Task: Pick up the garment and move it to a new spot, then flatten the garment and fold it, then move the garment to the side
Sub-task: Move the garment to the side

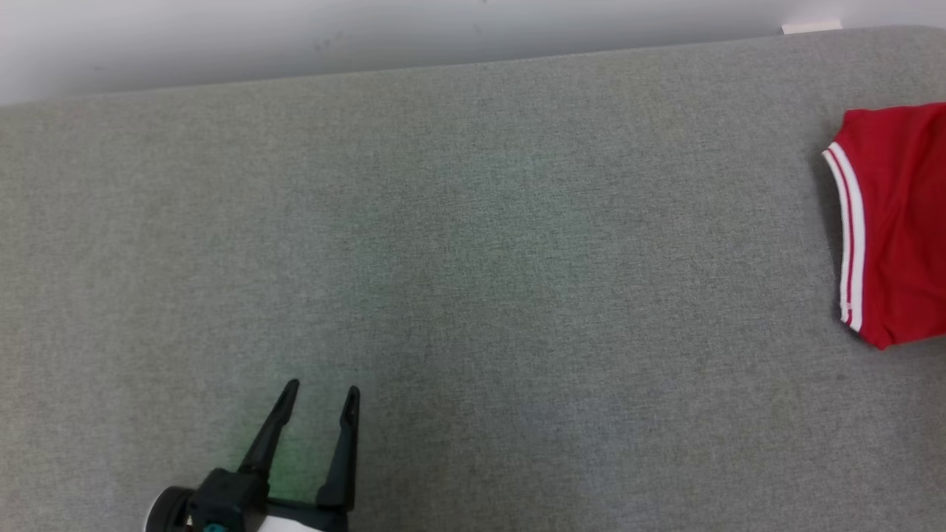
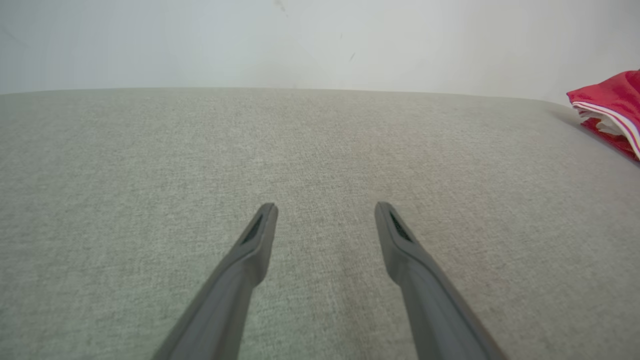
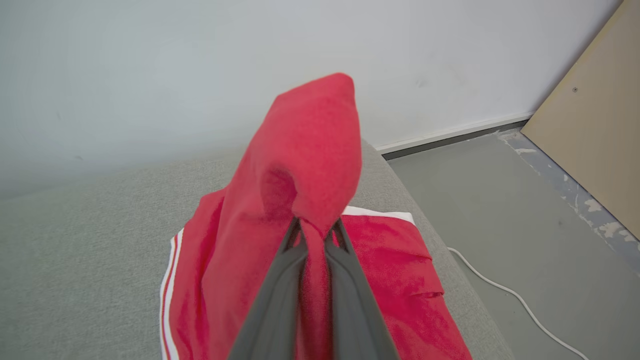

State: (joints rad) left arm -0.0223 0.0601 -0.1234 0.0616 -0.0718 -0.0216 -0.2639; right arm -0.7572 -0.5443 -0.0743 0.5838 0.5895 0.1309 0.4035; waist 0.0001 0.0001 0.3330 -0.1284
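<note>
The grey padded surface [image 1: 473, 258] stretches wide in front of me, and the garment [image 3: 310, 165] lies at its far right end, close to the edge above the floor [image 3: 500, 210]. My right claw [image 3: 315, 230] is pinched tight on a peak of red cloth, raised above the rest of the pile. My left claw [image 1: 322, 388] is spread wide over the grey, well apart from the garment, holding nothing. I judge this a lift-and-carry. To do it well I should raise the pinch until the lowest cloth clears the surface and travel slowly inward, away from the edge. I should also bring in the left claw for a 2nd hold, so the cloth hangs flat rather than bunching. With only 1 pinch it could slip or drag. The garment is bright red, soft and fleecy-looking, bunched in folds, with a white band [image 1: 850, 229] carrying a thin red stripe along 1 edge
</note>
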